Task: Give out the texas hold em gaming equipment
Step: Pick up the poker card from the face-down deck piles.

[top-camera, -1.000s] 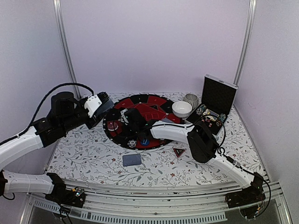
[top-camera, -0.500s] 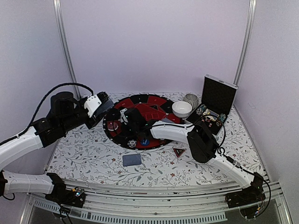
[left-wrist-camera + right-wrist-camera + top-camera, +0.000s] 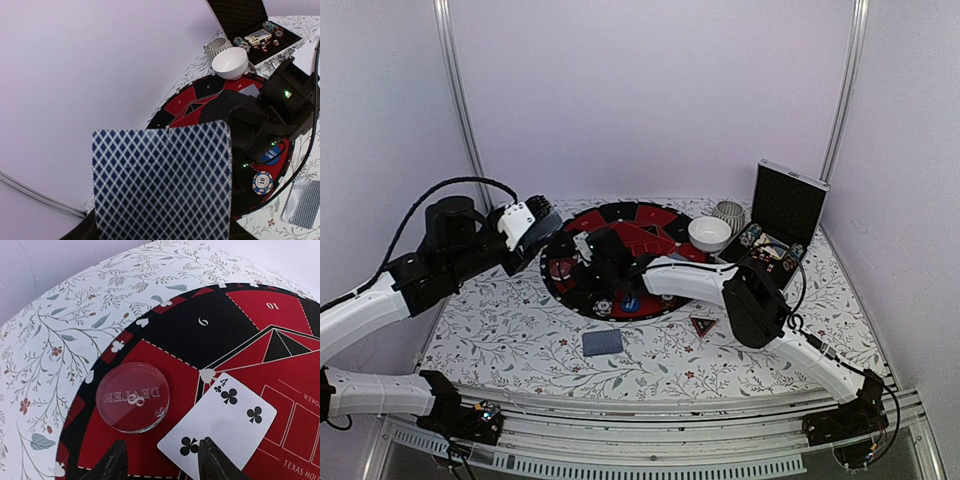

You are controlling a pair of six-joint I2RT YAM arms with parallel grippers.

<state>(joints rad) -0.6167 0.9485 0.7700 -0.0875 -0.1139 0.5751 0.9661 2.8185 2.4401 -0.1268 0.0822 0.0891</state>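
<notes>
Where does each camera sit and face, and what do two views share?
Top external: above and behind, looking down at the table; left arm and right arm show, bases nearest.
Left wrist: at the table's left, facing across the mat to the bowl and case; its held card fills the foreground.
Right wrist: low over the mat, facing the dealer button and four of clubs; the open right gripper shows.
Shared: top and left wrist both show bowl, case, right arm.
</notes>
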